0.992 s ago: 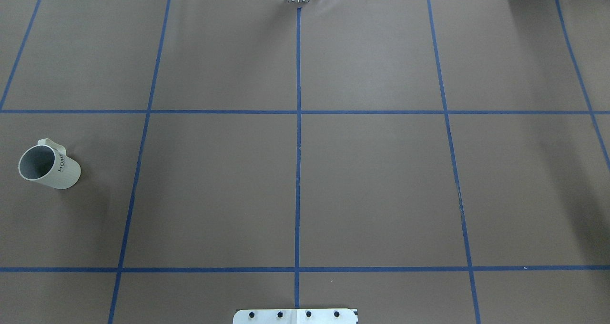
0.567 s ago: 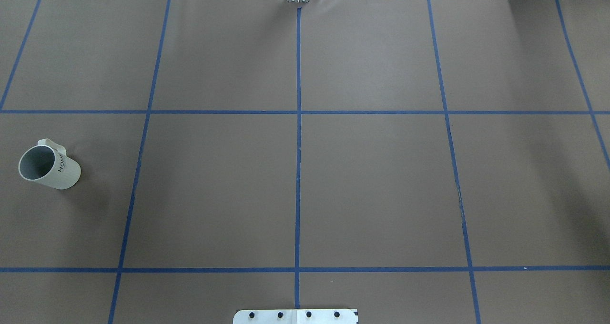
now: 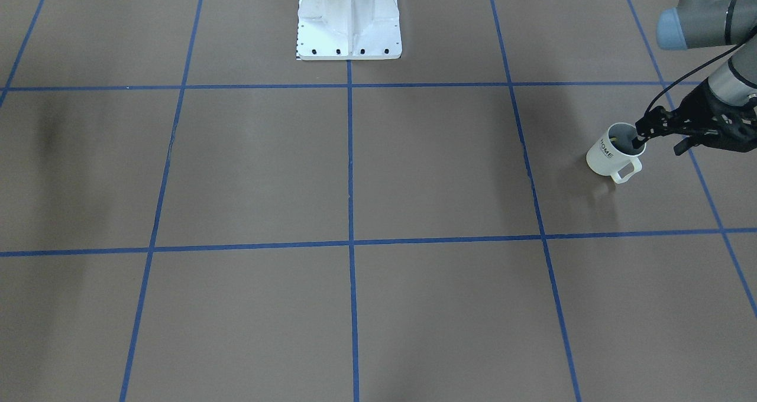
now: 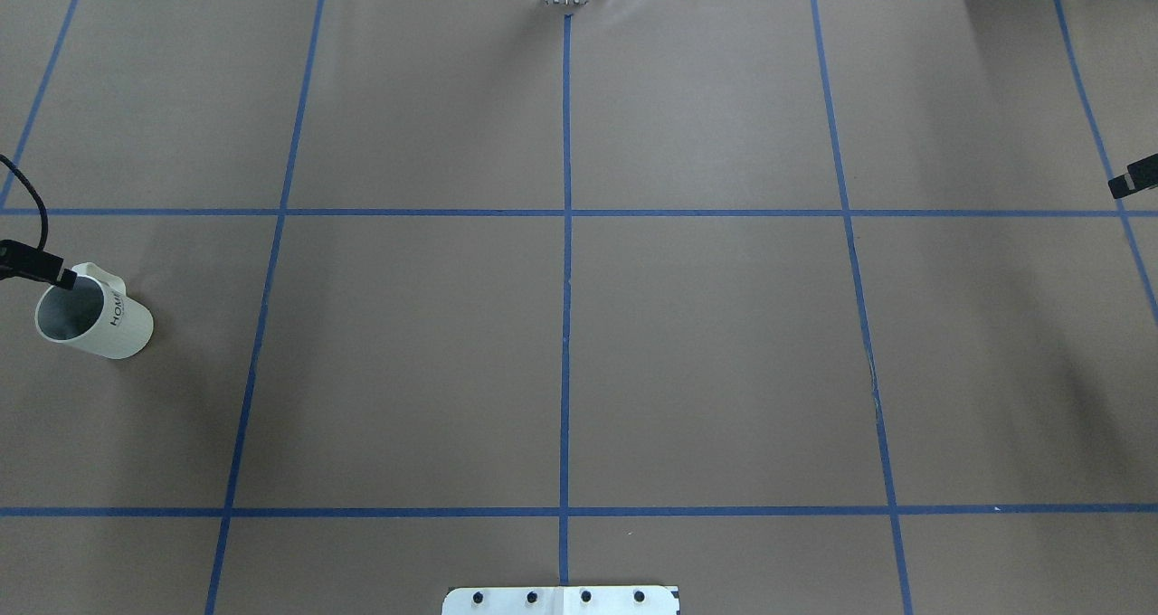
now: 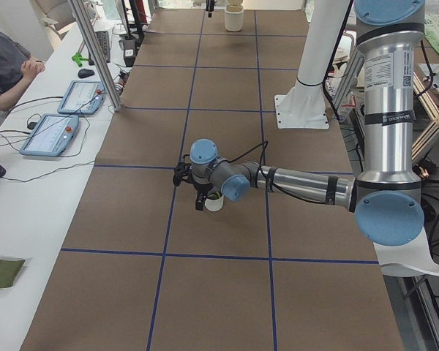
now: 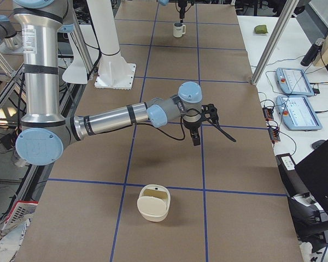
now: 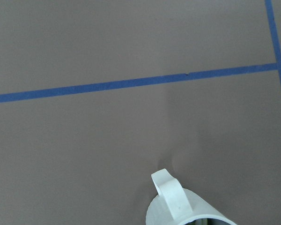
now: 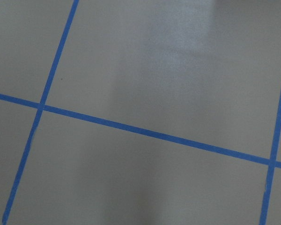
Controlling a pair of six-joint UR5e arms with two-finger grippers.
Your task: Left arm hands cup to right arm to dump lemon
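Note:
The cup [image 3: 606, 155] is a white mug with HOME lettering, standing upright on the brown table at my left end, also seen as the cup [image 4: 101, 324]. My left gripper [image 3: 637, 139] reaches it from above. One black finger dips into the mouth and the rim sits between the open fingers. Only the left gripper's tip [image 4: 60, 277] shows in the overhead view. A yellow-green bit, the lemon [image 5: 215, 197], shows inside the cup. In the left wrist view the cup's handle [image 7: 171, 197] sits at the bottom edge. My right gripper [image 6: 197, 134] hovers over the table's other end; it is open.
Blue tape lines divide the brown table into squares. The white robot base plate [image 3: 349, 35] stands at the middle of the robot's side. A cream container [image 6: 153, 203] sits at the right end. A person [image 5: 7, 66] and tablets [image 5: 77, 96] are beside the table.
My left gripper's tip and its cable have come in at the overhead view's left edge, up to the cup's rim. A black part of the right gripper now shows at the right edge. The cup has not moved.

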